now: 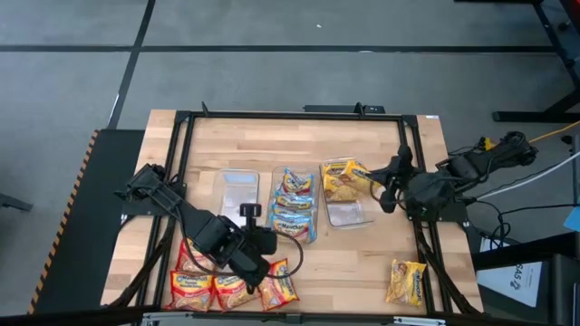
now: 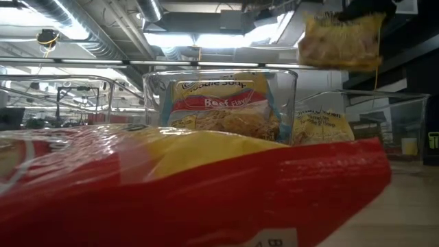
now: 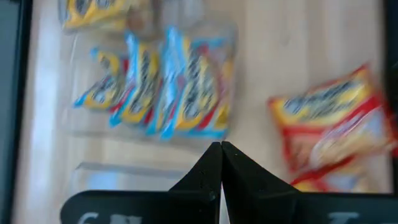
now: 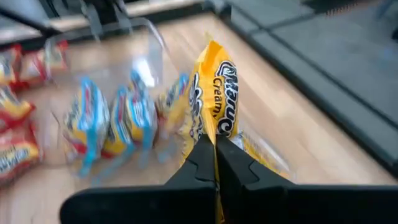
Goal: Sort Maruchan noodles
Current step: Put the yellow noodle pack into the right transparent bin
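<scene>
Several red-orange noodle packets lie flat near the table's near left corner. Blue-trimmed packets stand in the middle clear tub. One yellow packet lies in the right tub, and another lies on the table near the right. My right gripper is shut on a third yellow packet above the right tub. My left gripper is shut and empty, over the table between the red packets and the middle tub. My right gripper pinches the yellow packet by one edge between its two fingers, coming at a downward slant from the table's right. The packet stands on edge and reaches forward past the fingertips. It is lifted clear above the right tub, as the low view shows.
The left clear tub holds no packets. A red packet fills the low view's foreground. A black frame runs round the wooden table. Bare wood lies between the tubs and the loose yellow packet.
</scene>
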